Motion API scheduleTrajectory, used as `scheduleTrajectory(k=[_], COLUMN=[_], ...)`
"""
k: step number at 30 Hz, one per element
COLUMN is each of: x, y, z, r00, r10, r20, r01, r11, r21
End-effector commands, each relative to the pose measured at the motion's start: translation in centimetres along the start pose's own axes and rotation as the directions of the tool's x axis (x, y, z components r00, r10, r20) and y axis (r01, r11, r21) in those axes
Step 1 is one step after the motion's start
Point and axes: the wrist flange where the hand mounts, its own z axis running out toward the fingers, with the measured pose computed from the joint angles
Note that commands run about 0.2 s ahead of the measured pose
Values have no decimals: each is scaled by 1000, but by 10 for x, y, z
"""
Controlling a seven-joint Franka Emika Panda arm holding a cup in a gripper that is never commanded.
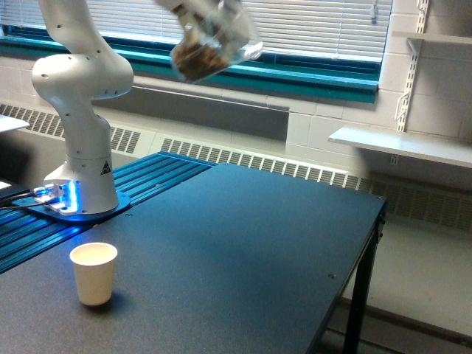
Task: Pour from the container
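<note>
While my paper cup (94,273) stands near-left on the tabletop (243,243), I see the blurred, tilted clear jar (209,48) of brown pieces high above, far, held by the hand (193,13) at top.

The container (210,46) is a clear, rounded jar, blurred in the exterior view, hanging high in the air near the picture's top edge, at about twelve o'clock from the picture's centre. It is tilted, and brown nut-like pieces (a dark clump) fill its lower left part.
</note>
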Motion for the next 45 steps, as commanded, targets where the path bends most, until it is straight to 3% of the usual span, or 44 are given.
scheduleTrajectory(k=[1, 12, 20, 45], x=[-16, -35, -51, -103], y=[30, 71, 92, 155], z=[19, 41, 52, 82], r00=[995, 985, 974, 923], r10=[85, 145, 189, 319], r20=[44, 90, 125, 215], r01=[-83, -136, -174, -277], r11=[995, 985, 978, 939], r21=[-49, -104, -119, -207])
